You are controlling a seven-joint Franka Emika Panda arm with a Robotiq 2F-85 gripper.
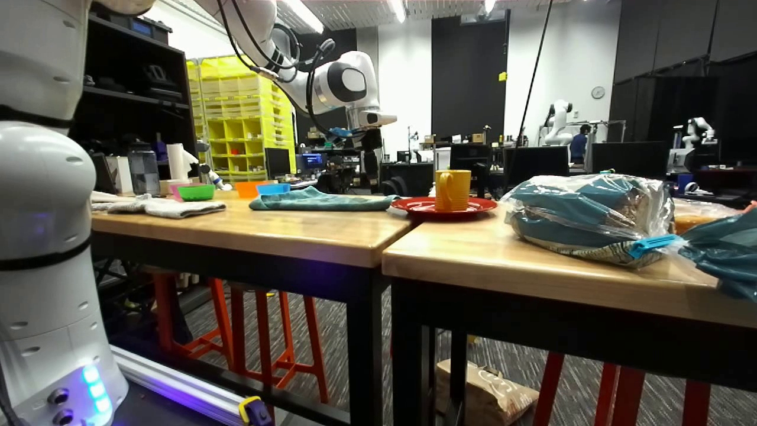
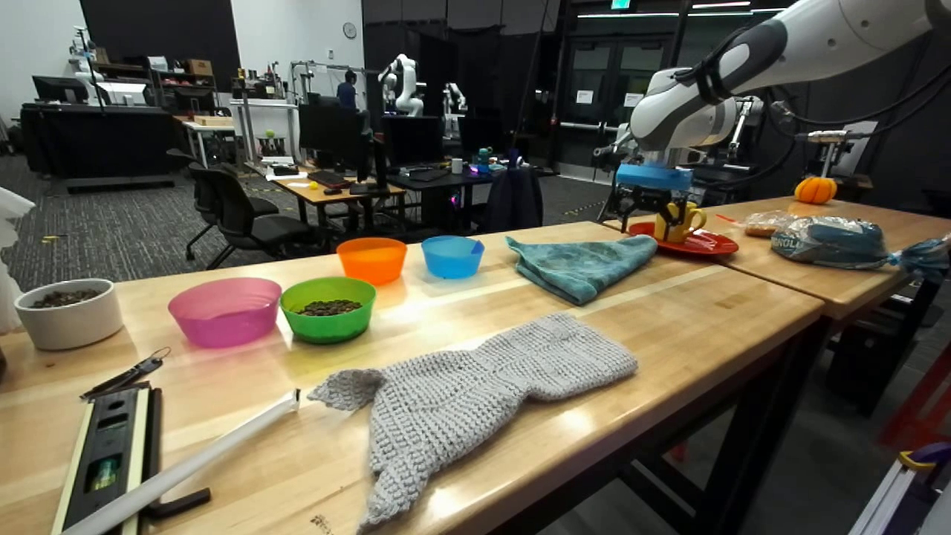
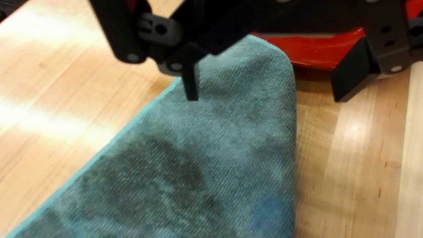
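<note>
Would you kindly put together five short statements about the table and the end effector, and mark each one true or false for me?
1. The end effector is open and holds nothing. True.
2. The orange bowl stands inside the blue bowl. False: the orange bowl and the blue bowl stand apart, side by side on the wooden table.
3. The yellow mug stands on the red plate. True.
4. The teal cloth covers the red plate. False: the teal cloth lies on the wooden table beside the red plate.
5. The green bowl holds small brown pieces. True.
</note>
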